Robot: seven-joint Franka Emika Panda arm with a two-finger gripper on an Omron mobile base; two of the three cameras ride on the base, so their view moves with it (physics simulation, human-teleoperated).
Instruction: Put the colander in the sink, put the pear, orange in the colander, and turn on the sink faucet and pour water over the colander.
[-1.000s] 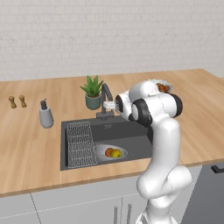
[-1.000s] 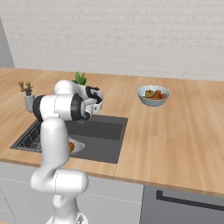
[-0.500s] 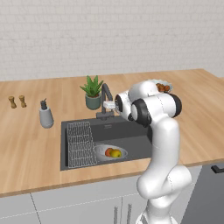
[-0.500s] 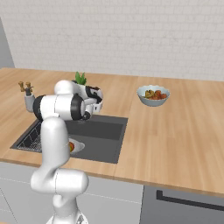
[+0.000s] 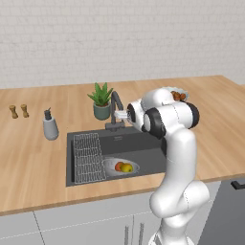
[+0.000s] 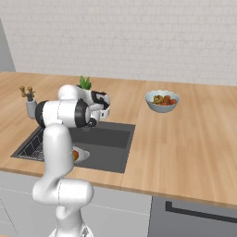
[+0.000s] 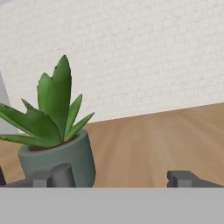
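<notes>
The silver colander (image 5: 120,166) sits in the dark sink (image 5: 143,143), right of the wire rack. Inside it lie the orange (image 5: 117,166) and the yellow-green pear (image 5: 127,168), side by side. The dark faucet (image 5: 115,109) arches up from the sink's back edge. My gripper (image 5: 121,115) hovers level with the faucet, just to its right, open with nothing between its fingers. In the hand view the gripper (image 7: 116,179) points past a potted plant (image 7: 57,144). From the right base view the arm hides most of the colander (image 6: 82,155). Water is out of view.
A potted plant (image 5: 101,101) stands behind the faucet. A grey soap dispenser (image 5: 50,127) and two small shakers (image 5: 18,111) are on the counter to the left. A pale fruit bowl (image 6: 162,101) sits to the right of the sink.
</notes>
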